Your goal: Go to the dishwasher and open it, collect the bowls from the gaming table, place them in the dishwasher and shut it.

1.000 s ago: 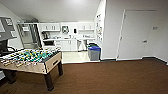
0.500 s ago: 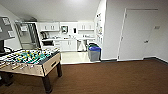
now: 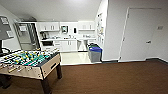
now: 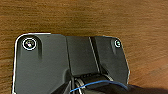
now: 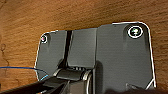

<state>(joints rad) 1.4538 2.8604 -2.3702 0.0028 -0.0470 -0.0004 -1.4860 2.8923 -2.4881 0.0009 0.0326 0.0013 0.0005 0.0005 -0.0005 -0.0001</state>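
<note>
With brown floor (image 3: 112, 80) passing under both wrists and finger state impossible to tell, the robot is facing the foosball table (image 3: 30, 62) near left and the far kitchenette (image 3: 66, 41), where the dishwasher is too small to pick out, everything still ahead.

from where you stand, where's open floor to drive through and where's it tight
Open: the brown wood-look floor between the green-field foosball table and the white door. Also the pale kitchen floor before the white cabinets. Tight: beside the grey bin with blue lid at the wall corner.
</note>
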